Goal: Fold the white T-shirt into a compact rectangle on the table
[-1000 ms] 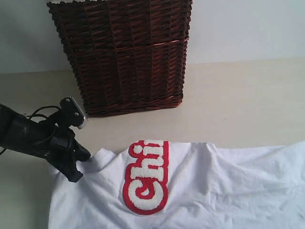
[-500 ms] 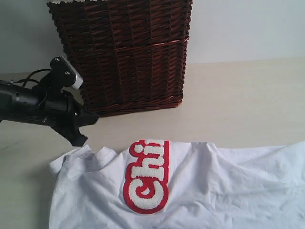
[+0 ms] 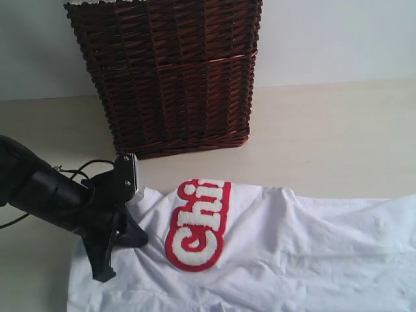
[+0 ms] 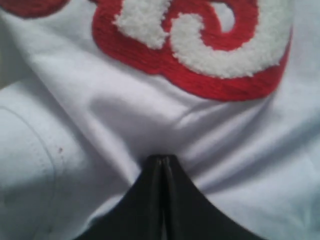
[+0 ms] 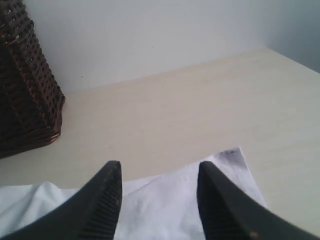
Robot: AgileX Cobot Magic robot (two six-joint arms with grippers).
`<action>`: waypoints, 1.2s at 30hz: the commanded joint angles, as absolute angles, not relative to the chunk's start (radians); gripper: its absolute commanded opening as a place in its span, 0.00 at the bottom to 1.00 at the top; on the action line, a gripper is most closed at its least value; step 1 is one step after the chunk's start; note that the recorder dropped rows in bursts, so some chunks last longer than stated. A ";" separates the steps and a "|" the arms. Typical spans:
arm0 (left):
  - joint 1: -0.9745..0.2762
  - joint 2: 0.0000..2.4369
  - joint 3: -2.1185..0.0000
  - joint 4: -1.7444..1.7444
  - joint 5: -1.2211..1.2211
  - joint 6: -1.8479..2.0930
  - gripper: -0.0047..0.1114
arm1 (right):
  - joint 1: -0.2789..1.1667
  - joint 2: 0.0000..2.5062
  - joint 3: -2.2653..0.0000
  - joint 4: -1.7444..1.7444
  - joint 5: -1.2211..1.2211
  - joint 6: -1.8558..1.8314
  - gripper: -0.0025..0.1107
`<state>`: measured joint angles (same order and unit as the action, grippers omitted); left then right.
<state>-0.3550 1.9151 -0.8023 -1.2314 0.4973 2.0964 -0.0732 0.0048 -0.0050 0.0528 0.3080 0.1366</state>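
Note:
The white T-shirt [image 3: 292,247] lies spread across the near part of the table [image 3: 325,130], with its fuzzy white letters outlined in red [image 3: 195,227] facing up. My left gripper [image 3: 142,239] is shut and its tips rest on the cloth just left of the lettering. In the left wrist view the closed tips [image 4: 161,159] press into the shirt [image 4: 125,110], and creases fan out from them. Whether cloth is pinched between them does not show. My right gripper [image 5: 159,167] hangs open over a corner of the shirt [image 5: 165,200], out of the exterior view.
A tall dark wicker basket [image 3: 169,71] stands at the back left, behind the shirt, and its base shows in the right wrist view [image 5: 25,90]. Bare beige table [image 5: 175,110] stretches to the right of the basket. A pale wall closes off the far edge.
My left arm rose off the shirt's left edge toward the basket, then came down further right onto the cloth by the lettering. The shirt's left side shifted slightly.

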 commanded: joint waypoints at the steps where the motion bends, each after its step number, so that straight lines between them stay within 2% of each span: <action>1: -0.354 1.948 -0.813 -1.244 0.255 2.097 0.04 | -0.070 0.000 0.000 0.047 0.297 0.128 0.43; 7: -0.354 1.939 -0.813 -1.244 0.253 2.065 0.04 | -0.070 0.000 0.000 0.047 0.297 0.128 0.43; 12: -0.343 1.764 -0.813 -1.242 0.372 1.949 0.04 | -0.070 0.000 0.000 0.047 0.285 0.128 0.43; 14: -0.306 1.627 -0.813 -1.102 0.589 1.810 0.04 | -0.070 0.000 0.000 0.047 0.285 0.128 0.43; 15: -0.279 1.575 -0.813 -0.980 0.860 1.757 0.04 | -0.070 0.000 0.000 0.047 0.285 0.128 0.43; 17: -0.258 1.553 -0.800 -0.823 1.221 1.819 0.04 | -0.070 0.000 0.000 0.047 0.285 0.128 0.43; 18: -0.258 1.552 -0.781 -0.793 1.221 1.885 0.06 | -0.070 0.000 0.000 0.047 0.285 0.128 0.43; 20: -0.260 1.548 -0.681 -0.775 1.221 2.100 0.17 | -0.070 0.000 0.000 0.047 0.285 0.128 0.43; 23: -0.326 1.548 -0.553 -0.769 1.041 2.099 0.48 | -0.070 0.000 0.000 0.047 0.285 0.128 0.43; 25: -0.395 1.548 -0.505 -0.751 0.902 2.099 0.56 | -0.070 0.000 0.000 0.049 0.285 0.128 0.43; 29: -0.511 1.552 -0.456 -0.776 0.686 2.099 0.56 | -0.070 0.000 0.000 0.051 0.285 0.128 0.43; 31: -0.535 1.563 -0.436 -0.833 0.650 2.099 0.50 | -0.070 0.000 0.000 0.051 0.285 0.128 0.43; 33: -0.548 1.592 -0.423 -0.868 0.627 2.099 0.23 | -0.070 0.000 0.000 0.051 0.285 0.128 0.43; 35: -0.548 1.596 -0.423 -0.868 0.610 2.099 0.04 | -0.070 0.000 0.000 0.051 0.285 0.128 0.43; 36: -0.548 1.594 -0.423 -0.872 0.601 2.099 0.04 | -0.070 0.000 0.000 0.051 0.285 0.128 0.43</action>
